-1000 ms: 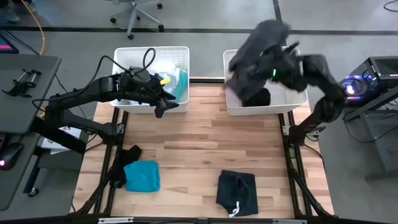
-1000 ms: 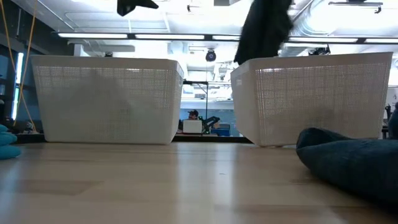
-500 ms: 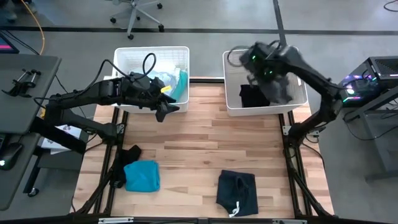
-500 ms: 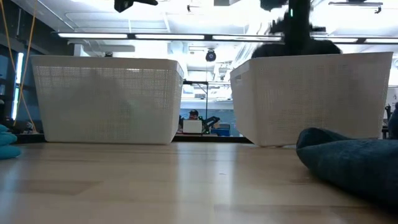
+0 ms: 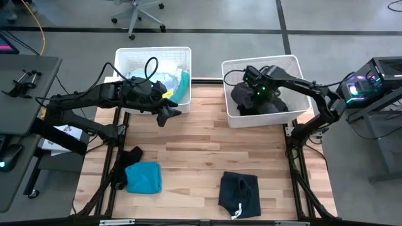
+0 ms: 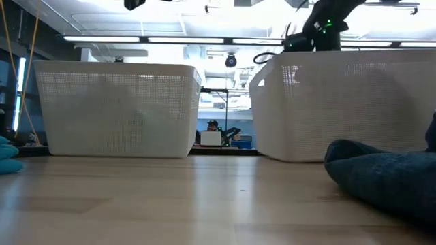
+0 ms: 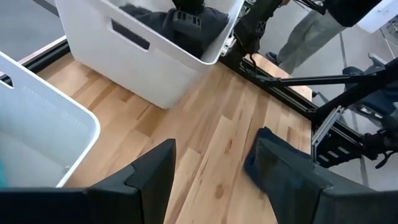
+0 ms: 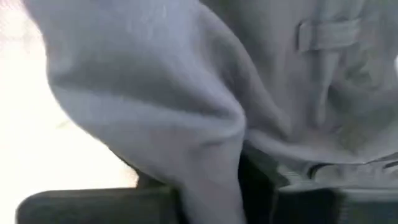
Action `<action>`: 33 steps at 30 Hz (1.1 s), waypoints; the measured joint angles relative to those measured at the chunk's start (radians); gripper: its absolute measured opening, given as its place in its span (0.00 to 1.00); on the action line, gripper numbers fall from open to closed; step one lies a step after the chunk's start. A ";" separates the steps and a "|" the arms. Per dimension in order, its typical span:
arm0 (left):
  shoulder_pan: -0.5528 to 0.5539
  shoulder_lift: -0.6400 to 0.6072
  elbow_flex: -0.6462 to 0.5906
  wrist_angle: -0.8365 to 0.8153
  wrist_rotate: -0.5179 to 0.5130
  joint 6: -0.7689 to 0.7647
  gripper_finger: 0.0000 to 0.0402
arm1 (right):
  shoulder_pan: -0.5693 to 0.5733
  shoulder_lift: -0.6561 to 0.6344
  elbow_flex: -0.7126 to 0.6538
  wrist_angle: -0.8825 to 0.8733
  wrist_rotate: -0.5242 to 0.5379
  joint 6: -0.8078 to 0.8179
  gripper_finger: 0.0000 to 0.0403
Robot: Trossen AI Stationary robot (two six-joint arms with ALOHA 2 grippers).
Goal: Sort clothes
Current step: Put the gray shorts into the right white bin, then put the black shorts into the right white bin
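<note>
Right tool [image 5: 256, 94] | upper right, sunk into right basket [image 5: 292, 63] on dark garment [image 5: 270, 103]; grip cannot be told | left tool [image 7: 214, 171] | open, empty, upper left by left basket [image 5: 135, 56] | navy garment [image 5: 240, 191], teal garment [image 5: 143, 177] lie low on counter [image 5: 207, 138] | judged soft, light; best pinched at a raised fold.

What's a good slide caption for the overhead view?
Right gripper down in the right basket on dark clothes; left gripper hovers by the left basket.
</note>
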State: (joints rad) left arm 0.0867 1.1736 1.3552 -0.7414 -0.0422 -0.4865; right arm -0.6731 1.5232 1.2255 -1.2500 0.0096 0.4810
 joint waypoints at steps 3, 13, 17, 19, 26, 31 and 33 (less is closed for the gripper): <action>-0.003 0.000 0.000 0.000 0.000 0.009 0.53 | 0.011 -0.014 0.047 -0.010 0.001 0.027 0.32; -0.003 0.000 0.000 -0.002 0.001 0.026 0.53 | 0.087 -0.165 0.306 -0.041 0.237 0.149 0.52; -0.003 0.000 0.000 -0.002 0.001 0.027 0.53 | 0.185 -0.250 0.379 -0.047 0.322 0.183 0.52; -0.003 0.000 0.000 -0.002 0.001 0.027 0.53 | 0.266 -0.295 0.393 -0.044 0.380 0.202 0.52; -0.003 0.000 0.000 -0.002 0.001 0.027 0.53 | 0.642 -0.394 0.305 0.077 0.617 0.323 0.52; -0.003 0.000 0.000 -0.001 -0.021 0.036 0.53 | 0.879 -0.377 0.209 0.291 0.738 0.222 0.52; -0.003 0.000 0.000 0.001 -0.033 0.033 0.53 | 0.946 -0.360 0.193 0.412 0.739 0.171 0.52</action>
State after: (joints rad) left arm 0.0837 1.1732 1.3552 -0.7406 -0.0753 -0.4538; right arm 0.2728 1.1632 1.4180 -0.8377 0.7486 0.6522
